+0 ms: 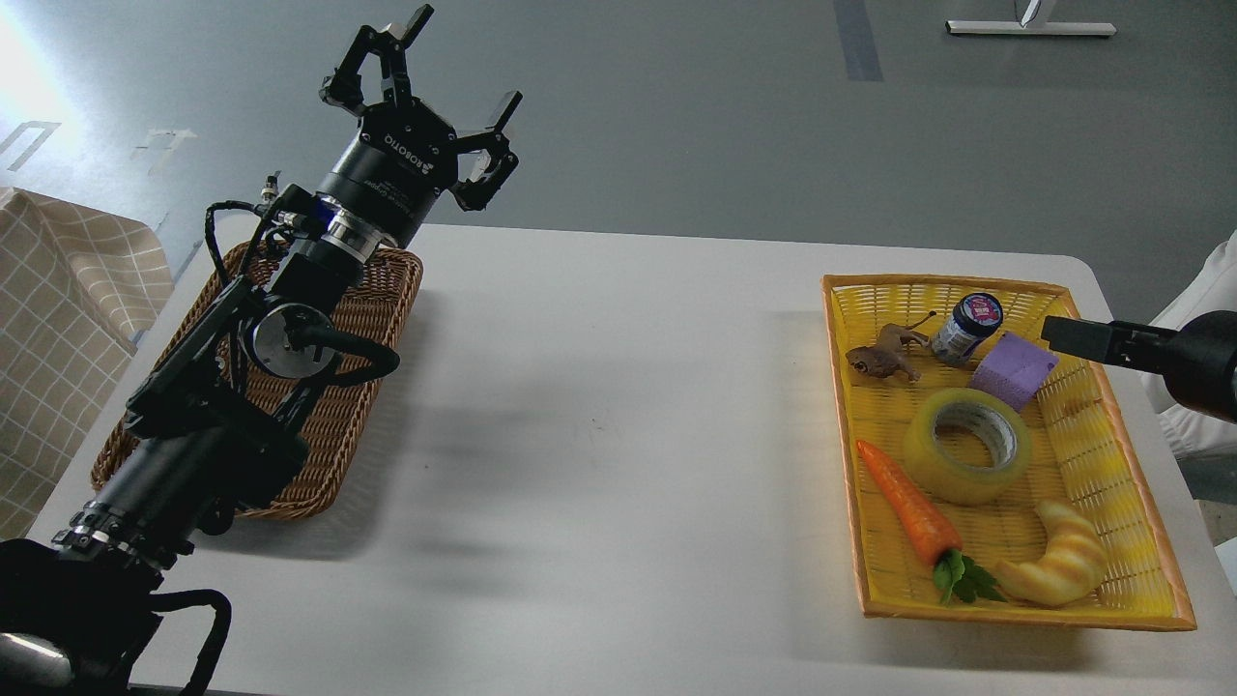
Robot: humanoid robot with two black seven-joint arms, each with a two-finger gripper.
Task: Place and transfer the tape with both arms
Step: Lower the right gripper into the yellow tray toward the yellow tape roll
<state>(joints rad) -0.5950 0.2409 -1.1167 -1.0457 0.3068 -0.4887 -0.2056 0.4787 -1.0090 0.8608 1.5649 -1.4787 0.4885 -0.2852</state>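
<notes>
- The tape is lying flat in the yellow basket at the frame's right, on the counter.
- My right gripper is hovering at the basket's upper right; whether it's open, I cannot tell.
- My left gripper is spreading its fingers empty, upper left.

The setting is a robot test lab or research workspace. A plain white table stands on a bare grey floor marked with tape strips. Two black robot arms reach over the table; the left one carries exposed cables and a "ROBOTIQ" label. The objects are staged props: a yellow basket holding a toy carrot, a fake croissant and a purple block, with a brown wicker tray opposite.
</notes>
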